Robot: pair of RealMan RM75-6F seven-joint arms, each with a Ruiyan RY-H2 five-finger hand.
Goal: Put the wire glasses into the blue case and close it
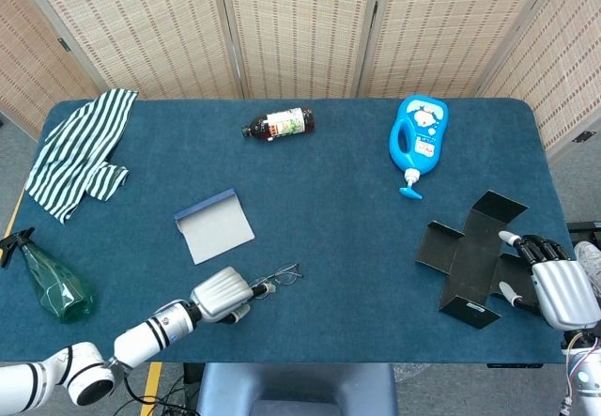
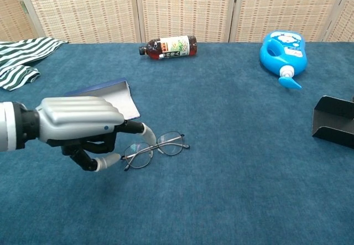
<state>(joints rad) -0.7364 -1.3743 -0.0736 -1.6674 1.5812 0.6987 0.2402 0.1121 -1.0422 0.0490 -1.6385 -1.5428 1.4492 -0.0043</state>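
The wire glasses [image 2: 160, 146] lie flat on the blue table cloth near the front edge. My left hand [image 2: 83, 129] has come in from the left, and its fingers [image 2: 146, 137] straddle the left lens, one fingertip touching the frame and the thumb just below it. In the head view the left hand [image 1: 225, 294] covers the left half of the glasses [image 1: 285, 273]. The blue case [image 1: 214, 226] lies open, grey lining up, just behind the hand; in the chest view the hand hides most of the case [image 2: 128, 102]. My right hand [image 1: 554, 289] rests at the far right edge, holding nothing.
A flattened black cardboard box [image 1: 470, 256] lies beside the right hand. A blue jug [image 1: 418, 139] and a brown bottle [image 1: 279, 122] lie at the back. A striped cloth [image 1: 80, 148] and a green spray bottle [image 1: 47, 280] are on the left.
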